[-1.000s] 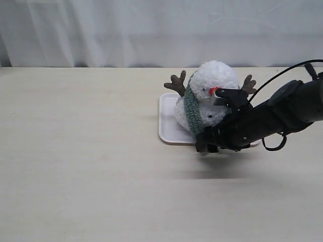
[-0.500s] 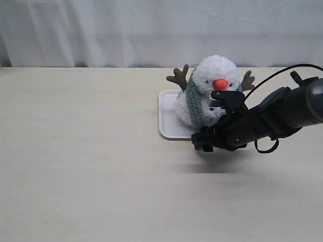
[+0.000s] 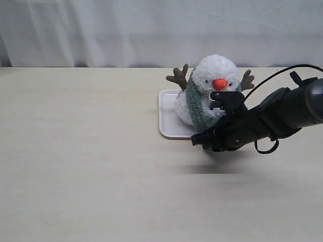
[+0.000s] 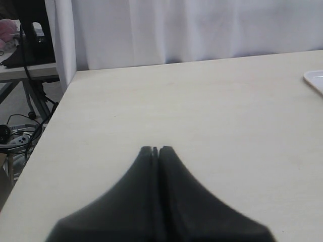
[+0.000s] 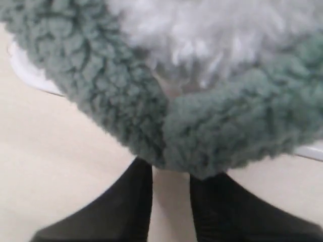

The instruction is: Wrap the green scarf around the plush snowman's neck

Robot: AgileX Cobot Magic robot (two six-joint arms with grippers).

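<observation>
**Right hand at the scarf's hanging end, snowman upright on a tray**

Closest, from the right wrist: right hand [image 5: 170, 176], its two black fingers [image 5: 136, 201] set close, with a thin strip of pale tabletop [image 5: 60, 166] between them. Fingertips tucked under the lower edge of the green scarf [image 5: 111, 96], where two fuzzy grey-green lobes meet in a seam right above that gap. Impossible to tell whether pinching the fabric or only touching it. Behind the scarf, white fluff of the plush snowman [image 5: 202, 35], and slivers of a white tray [image 5: 25, 70] at the sides.

From the left wrist: left hand [image 4: 155, 151], fingers pressed together over bare tabletop. Only a corner of the tray visible, well apart from this hand.

From the exterior camera, the whole figure, unseen from either wrist:
- Snowman upright on the tray.
- Orange nose [image 3: 219, 84] and brown twig arms [image 3: 177, 78].
- Scarf draped from the snowman's neck [image 3: 204, 93] down the body front.
- Right hand low at the tray's near edge, just beside the scarf's hanging end.
- Black arm [image 3: 282, 113] stretching off to the right.
- Farthest back, a white curtain [image 3: 126, 30].

Seam and finger gap shown by the right wrist view alone.
</observation>
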